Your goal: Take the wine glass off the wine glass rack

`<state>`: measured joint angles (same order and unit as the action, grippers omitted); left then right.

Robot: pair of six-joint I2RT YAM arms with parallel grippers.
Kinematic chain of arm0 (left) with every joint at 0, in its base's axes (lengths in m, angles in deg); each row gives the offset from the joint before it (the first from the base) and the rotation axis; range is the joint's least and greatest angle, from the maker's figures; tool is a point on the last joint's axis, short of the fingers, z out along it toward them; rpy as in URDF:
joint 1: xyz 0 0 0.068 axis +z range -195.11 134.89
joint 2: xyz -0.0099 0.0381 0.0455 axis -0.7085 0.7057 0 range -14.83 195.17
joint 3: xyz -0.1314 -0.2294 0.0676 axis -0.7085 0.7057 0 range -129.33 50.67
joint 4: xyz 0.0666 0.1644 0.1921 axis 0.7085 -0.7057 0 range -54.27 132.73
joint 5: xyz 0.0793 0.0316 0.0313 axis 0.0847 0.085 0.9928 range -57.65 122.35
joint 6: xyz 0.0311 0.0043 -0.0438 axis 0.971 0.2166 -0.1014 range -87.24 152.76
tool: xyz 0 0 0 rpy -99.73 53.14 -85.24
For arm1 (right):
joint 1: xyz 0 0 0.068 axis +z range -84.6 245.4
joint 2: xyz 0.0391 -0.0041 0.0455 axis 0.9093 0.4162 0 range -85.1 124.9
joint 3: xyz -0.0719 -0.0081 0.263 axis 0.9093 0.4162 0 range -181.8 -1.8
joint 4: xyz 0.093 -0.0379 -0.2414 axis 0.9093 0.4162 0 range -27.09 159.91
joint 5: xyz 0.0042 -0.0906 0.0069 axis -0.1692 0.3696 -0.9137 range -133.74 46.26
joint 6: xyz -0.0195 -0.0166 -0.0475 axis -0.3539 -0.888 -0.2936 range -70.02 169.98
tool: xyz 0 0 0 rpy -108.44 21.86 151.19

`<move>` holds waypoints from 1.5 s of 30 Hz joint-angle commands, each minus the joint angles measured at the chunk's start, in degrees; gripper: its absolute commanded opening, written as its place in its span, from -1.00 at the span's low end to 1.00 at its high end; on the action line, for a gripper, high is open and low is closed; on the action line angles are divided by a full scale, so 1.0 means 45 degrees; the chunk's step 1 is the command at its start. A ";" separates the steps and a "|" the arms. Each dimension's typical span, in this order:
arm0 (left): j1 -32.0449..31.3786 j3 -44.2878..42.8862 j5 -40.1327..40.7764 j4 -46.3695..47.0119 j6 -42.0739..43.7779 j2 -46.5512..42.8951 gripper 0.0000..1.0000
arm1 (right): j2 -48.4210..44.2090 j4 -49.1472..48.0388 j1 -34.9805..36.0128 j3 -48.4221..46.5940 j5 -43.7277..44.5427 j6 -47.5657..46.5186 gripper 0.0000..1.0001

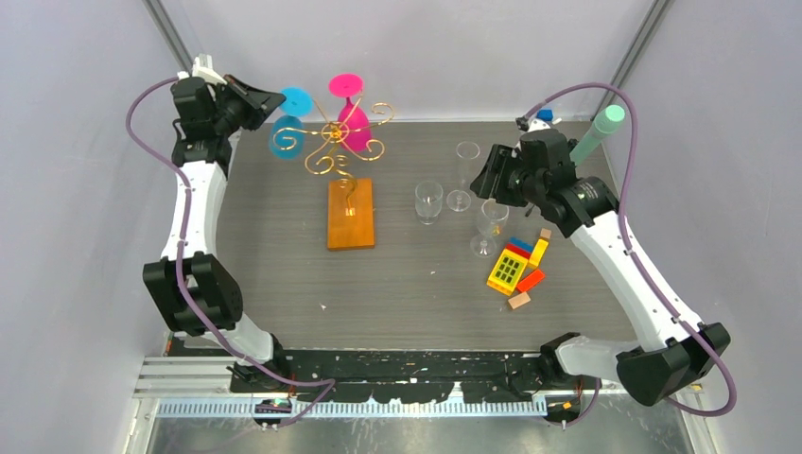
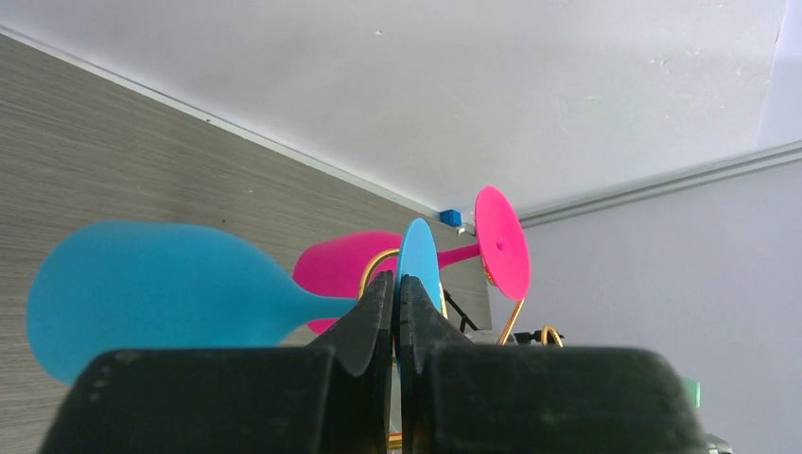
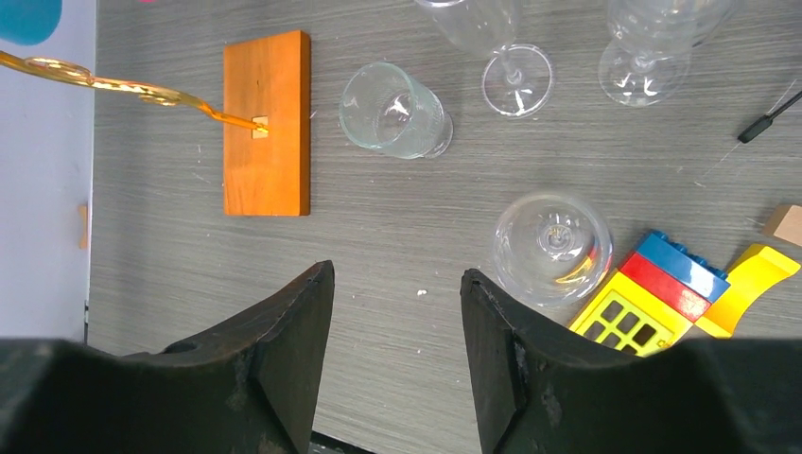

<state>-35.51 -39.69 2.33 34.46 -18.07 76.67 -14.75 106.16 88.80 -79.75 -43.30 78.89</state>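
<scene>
Clenching the left gripper [image 2: 397,281] on the blue wine glass [image 2: 161,298] at the edge of its foot, leaving it hanging at the wine glass rack [image 1: 337,142] beside a pink wine glass [image 1: 354,125]. Hovering the right gripper [image 3: 397,284] released, jaws apart, over the table [image 3: 397,218] near a clear tumbler [image 3: 392,112], stemmed glasses [image 3: 517,80] and toy bricks [image 3: 662,288]

One wine glass rack [image 1: 350,216] near the desk's [image 1: 284,284] far edge bears two: one blue wine glass [image 1: 288,137] and one pink wine glass [image 1: 356,128]. Toward the right edge are four clear glasses [image 3: 517,80] [image 3: 648,66] [image 3: 551,248], one of them a tumbler [image 3: 395,111]. There are two tan blocks [image 1: 518,302] [image 1: 546,233], one black tripod [image 1: 598,132], and one cluster of plastic bricks [image 1: 508,271], too stacked to count.
</scene>
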 commanded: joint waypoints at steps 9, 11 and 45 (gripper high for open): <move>0.0131 0.0539 -0.0371 0.3232 -0.2369 -0.0407 -1.00 | -0.0693 -0.0878 -0.0043 0.0095 0.0462 0.0197 0.13; 0.0130 0.0571 -0.0726 0.3920 -0.3117 -0.0130 -1.00 | -0.0755 -0.0874 -0.0043 0.0130 0.0493 0.0197 0.13; -0.0190 -0.0529 -0.3360 0.4044 -0.3091 0.1370 -1.00 | -0.1052 -0.1153 -0.0043 0.0528 0.0328 0.0476 0.13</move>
<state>-35.42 -38.43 -9.82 50.11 -32.34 82.40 -17.72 103.62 88.80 -77.30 -41.92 80.55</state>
